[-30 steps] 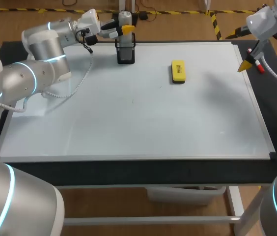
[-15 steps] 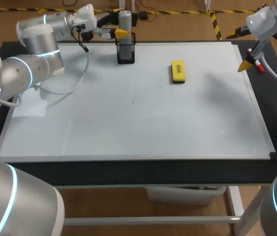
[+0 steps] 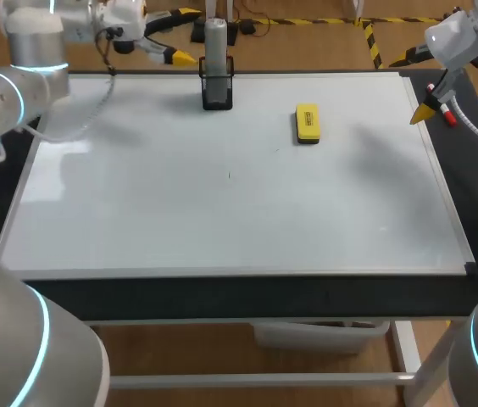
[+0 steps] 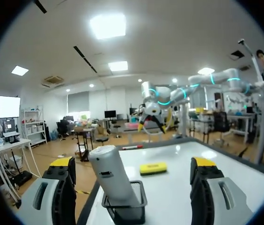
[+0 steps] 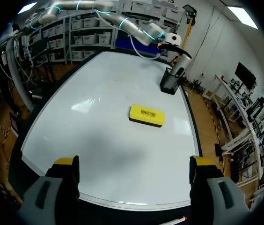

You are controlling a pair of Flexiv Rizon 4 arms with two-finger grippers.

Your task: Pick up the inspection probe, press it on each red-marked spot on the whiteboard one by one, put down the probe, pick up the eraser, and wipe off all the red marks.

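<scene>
The grey inspection probe (image 3: 215, 47) stands upright in a black holder (image 3: 217, 91) at the far edge of the whiteboard (image 3: 222, 212). My left gripper (image 3: 180, 36) is open, to the left of the probe and clear of it. In the left wrist view the probe (image 4: 109, 173) and holder (image 4: 125, 212) stand ahead of the open left gripper (image 4: 132, 164), untouched. The yellow eraser (image 3: 307, 122) lies flat to the right of the holder. My right gripper (image 3: 414, 85) hangs open and empty over the board's far right corner. The eraser (image 5: 146, 115) lies well ahead of the right gripper (image 5: 134, 161). No red marks show on the board.
A red marker (image 3: 447, 112) lies on the black tabletop just outside the board's right frame. A tiny dark speck (image 3: 229, 175) sits near the board's middle. The board's metal frame (image 3: 442, 203) runs along all sides.
My left gripper has opened off the probe and drawn back to the left and upward. The probe stays in its holder. My right arm has not moved.
</scene>
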